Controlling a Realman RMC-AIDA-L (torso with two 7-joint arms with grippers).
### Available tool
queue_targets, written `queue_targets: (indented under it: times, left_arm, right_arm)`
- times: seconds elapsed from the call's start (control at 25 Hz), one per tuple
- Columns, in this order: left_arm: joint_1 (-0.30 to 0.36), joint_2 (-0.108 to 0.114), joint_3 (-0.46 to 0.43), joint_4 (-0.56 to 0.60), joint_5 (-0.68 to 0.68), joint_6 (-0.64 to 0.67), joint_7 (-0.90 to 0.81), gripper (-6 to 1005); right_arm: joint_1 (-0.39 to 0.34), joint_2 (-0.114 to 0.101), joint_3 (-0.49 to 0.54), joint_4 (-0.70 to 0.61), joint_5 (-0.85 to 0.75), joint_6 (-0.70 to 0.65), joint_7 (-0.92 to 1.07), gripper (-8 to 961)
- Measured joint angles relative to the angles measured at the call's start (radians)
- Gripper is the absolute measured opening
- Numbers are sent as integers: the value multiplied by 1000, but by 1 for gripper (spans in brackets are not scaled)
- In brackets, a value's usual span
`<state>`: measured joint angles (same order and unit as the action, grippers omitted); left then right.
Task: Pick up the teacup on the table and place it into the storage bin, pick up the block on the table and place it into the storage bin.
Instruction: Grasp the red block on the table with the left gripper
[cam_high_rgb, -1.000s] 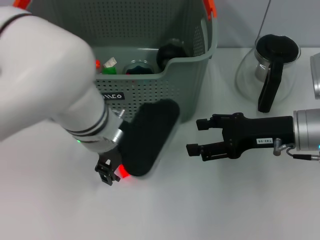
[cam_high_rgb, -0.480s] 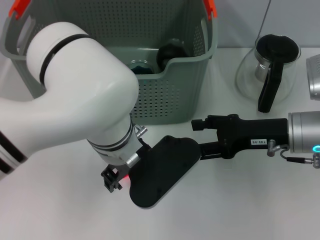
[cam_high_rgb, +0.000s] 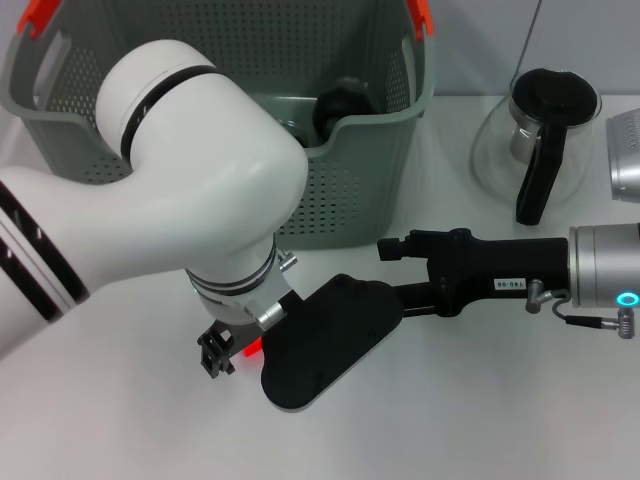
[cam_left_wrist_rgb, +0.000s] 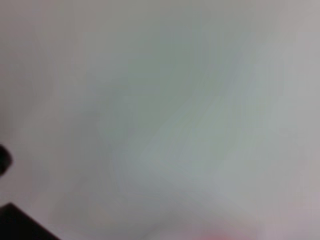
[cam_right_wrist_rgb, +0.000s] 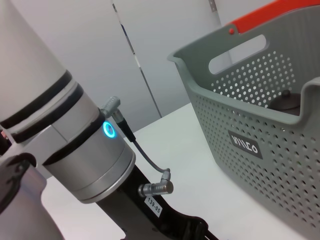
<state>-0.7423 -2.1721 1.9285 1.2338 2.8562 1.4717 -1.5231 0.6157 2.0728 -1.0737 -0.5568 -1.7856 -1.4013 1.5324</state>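
Note:
The storage bin (cam_high_rgb: 370, 160) stands at the back, its front partly hidden by my white left arm. It also shows in the right wrist view (cam_right_wrist_rgb: 270, 125), with its black label (cam_right_wrist_rgb: 245, 144). A dark round thing (cam_high_rgb: 345, 103) lies inside it. My left gripper (cam_high_rgb: 215, 352) hangs low over the table in front of the bin. A small red thing (cam_high_rgb: 248, 348) shows right beside it, mostly hidden by the black wrist part (cam_high_rgb: 330, 340). My right gripper (cam_high_rgb: 392, 272) is open and empty, pointing at the left wrist. No teacup shows on the table.
A glass teapot with a black lid and handle (cam_high_rgb: 535, 140) stands at the back right, and a metal thing (cam_high_rgb: 625, 150) at the right edge. The left wrist view shows mostly blurred white table. The left arm's silver cuff with a blue light (cam_right_wrist_rgb: 90, 155) fills the right wrist view's near side.
My left arm has swung forward and lowered, now covering the bin's front and label. My right gripper has crept left toward the left wrist. The red thing has stayed in place.

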Motion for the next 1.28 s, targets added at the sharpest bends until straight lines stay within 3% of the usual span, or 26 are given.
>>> queue_targets:
  times: [0.72,1.28]
  left_arm:
    - [-31,-3,8,-50,0,-19,13,716]
    - [-61,-5,23,-94,-8,-36,15,715]
  right_arm:
    - [-1,4,7,0,1,4,0,924]
    - [-1,4,11,0,0,3,0,925]
